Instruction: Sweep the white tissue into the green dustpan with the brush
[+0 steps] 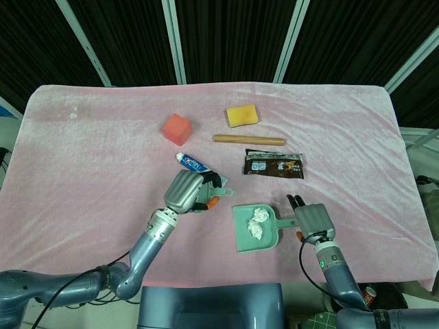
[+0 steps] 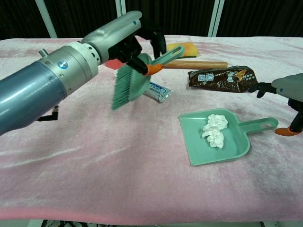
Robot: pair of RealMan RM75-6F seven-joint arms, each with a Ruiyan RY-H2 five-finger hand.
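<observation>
Tissue [image 2: 213, 130]: white, crumpled, lying inside the green dustpan [image 2: 235, 150], toward the back of the pan near where the handle starts. Dustpan flat on the pink cloth [image 1: 96, 171], handle pointing at the right hand [image 1: 313, 218].

Right hand: fingers spread, holding nothing, just off the end of the dustpan handle; not touching it in the chest view.

Left hand [image 1: 186, 191]: wrapped around the handle of the brush [image 2: 129, 85]. Brush held off the cloth, bristles angled down and to the left of the hand, handle tip pointing right. Brush well apart from the dustpan, which sits to the right of this hand.

Beyond the left hand: toothpaste tube [image 1: 193, 164], close to the fingers. Further out, red block [image 1: 176, 128], yellow sponge [image 1: 243, 116], wooden stick [image 1: 248, 139] lying crosswise. Dark snack packet [image 1: 274, 164] beyond the right hand, between the stick and the dustpan.
</observation>
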